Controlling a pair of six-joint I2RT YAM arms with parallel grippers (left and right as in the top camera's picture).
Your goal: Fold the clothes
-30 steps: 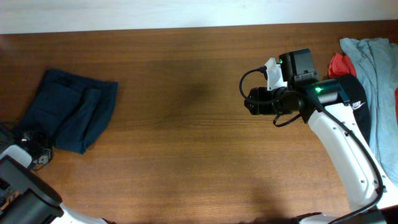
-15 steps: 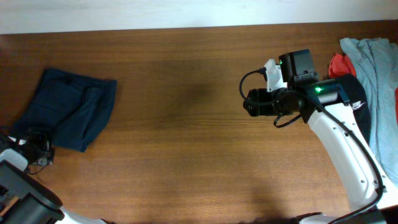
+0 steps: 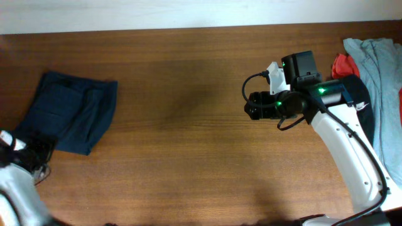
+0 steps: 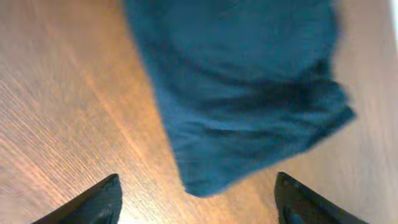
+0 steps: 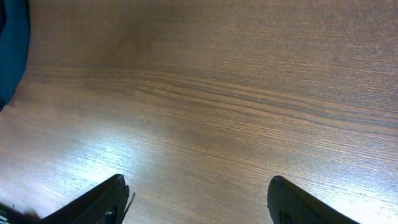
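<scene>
The clothes, a pair of dark navy shorts (image 3: 69, 113), lie folded into a compact shape flat on the wooden table at the far left. My left gripper (image 3: 32, 152) hovers just off their front-left corner. In the left wrist view the shorts (image 4: 242, 81) fill the upper part, and their near corner ends between the wide-apart fingers of the left gripper (image 4: 198, 186), which is open and holds nothing. My right gripper (image 3: 251, 105) is right of the table's middle, pointing left. The right gripper (image 5: 198, 186) stands open over bare wood, with a sliver of the shorts (image 5: 12, 50) at the far left edge.
A pile of other garments lies at the right edge: a light grey shirt (image 3: 380, 69), something red (image 3: 344, 64) and a black garment with a white swoosh (image 3: 359, 100), partly under the right arm. The table's far edge meets a white wall along the top.
My left gripper has opened, let go of the shorts' front-left corner and risen off the table. The right gripper has opened wider and stayed in place.
</scene>
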